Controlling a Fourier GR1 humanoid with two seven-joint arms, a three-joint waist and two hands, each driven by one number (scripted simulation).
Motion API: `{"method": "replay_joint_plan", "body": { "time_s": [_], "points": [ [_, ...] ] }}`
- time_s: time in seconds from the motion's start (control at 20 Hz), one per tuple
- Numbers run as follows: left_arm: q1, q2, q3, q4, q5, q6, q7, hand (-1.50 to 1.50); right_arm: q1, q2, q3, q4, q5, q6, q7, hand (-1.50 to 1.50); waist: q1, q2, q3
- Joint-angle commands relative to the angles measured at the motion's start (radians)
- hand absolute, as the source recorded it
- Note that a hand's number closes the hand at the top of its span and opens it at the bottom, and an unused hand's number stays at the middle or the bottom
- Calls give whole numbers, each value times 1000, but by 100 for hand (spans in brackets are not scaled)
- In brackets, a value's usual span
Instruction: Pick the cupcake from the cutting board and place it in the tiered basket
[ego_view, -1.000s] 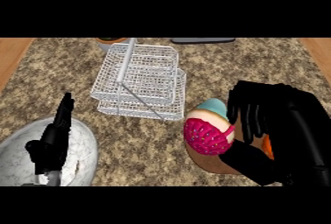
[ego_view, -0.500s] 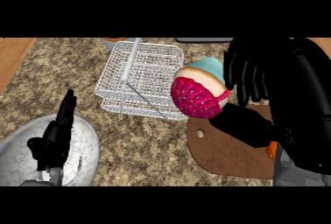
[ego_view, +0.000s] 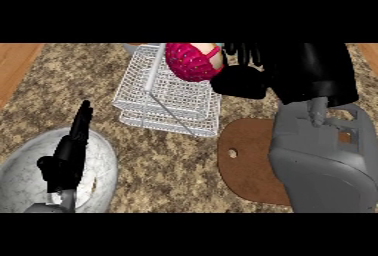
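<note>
At the kitchen worktop (ego_view: 166, 170), the robot's right hand (ego_view: 240, 82) holds the cupcake (ego_view: 190, 62) above the far right corner of the tiered basket (ego_view: 166, 97). Its black fingers (ego_view: 247, 50) and thumb are clenched around the cake from the right side. The cupcake, with bright pink ribbed icing and a sliver of pale cake showing toward the hand, is tilted on its side; whether it touches the wire cannot be told from the head view. The basket, of white wire mesh with a slim handle bar running across it, sits on the speckled brown stone near the worktop's far edge. Just off the basket's near right corner lies the brown cutting board (ego_view: 247, 165), flat on the stone, with a small hole near its left edge; the cupcake is apart from it. The grey right forearm (ego_view: 325, 160) covers the board's right side. Well to the near left of the basket, the left hand (ego_view: 65, 162) rests upright with its fingers (ego_view: 81, 120) straight and released, grasping nothing, in front of a grey mottled plate (ego_view: 22, 175). Strips of wood-toned surface (ego_view: 15, 65) border the stone, well to the left of the basket and to its far right.
</note>
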Motion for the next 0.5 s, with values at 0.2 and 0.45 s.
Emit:
{"method": "replay_joint_plan", "body": {
  "time_s": [0.2, 0.45],
  "points": [
    [80, -71, -45, 144, 27, -20, 12, 0, -65, 4, 27, 243, 9, -73, -50, 150, 6, 23, -26],
    [100, -54, -67, 111, 4, -19, 44, 0, -99, 4, 54, 364, 28, -137, -48, 150, 16, 18, -25]
  ]
}}
